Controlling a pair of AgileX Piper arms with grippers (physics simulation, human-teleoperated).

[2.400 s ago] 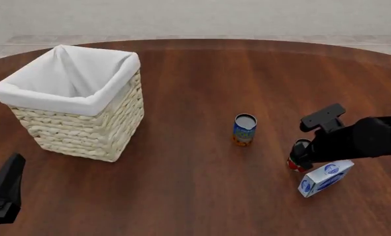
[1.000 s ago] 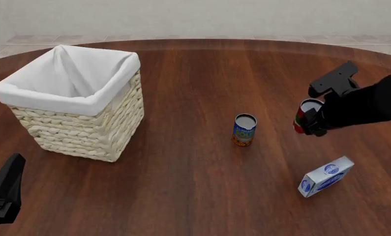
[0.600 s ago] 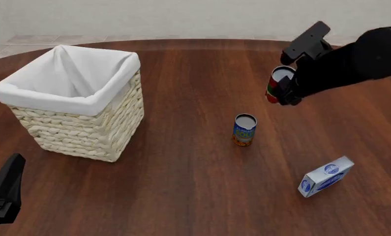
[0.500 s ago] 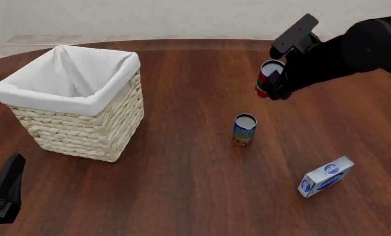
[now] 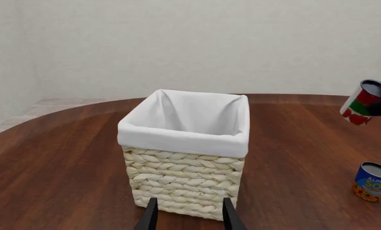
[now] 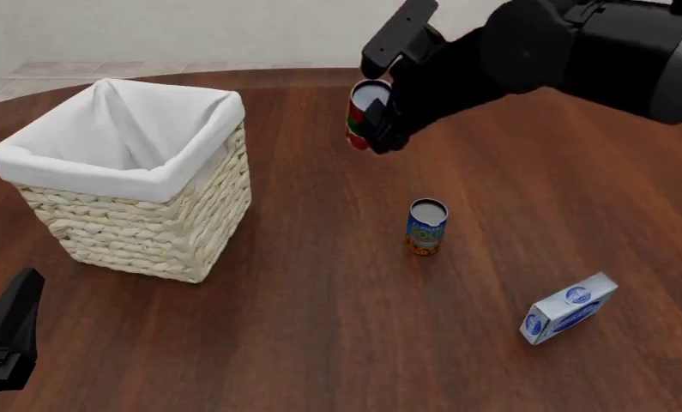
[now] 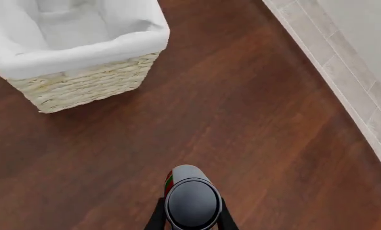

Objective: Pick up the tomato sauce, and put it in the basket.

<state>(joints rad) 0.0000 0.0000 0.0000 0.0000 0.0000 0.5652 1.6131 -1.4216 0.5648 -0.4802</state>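
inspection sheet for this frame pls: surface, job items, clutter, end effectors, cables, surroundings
Surface: round dark wood table, no spills seen.
Job's things: tomato sauce held in the air, right of the basket, not yet over it; basket upright, nothing seen inside.
Clutter: blue-and-orange can upright; white-and-blue box near the right front.
End effectors: right end effector shut on the tomato sauce; left end effector open, holding nothing, facing the basket.
Cables: nothing seen.
Surroundings: pale wall, tiled floor.
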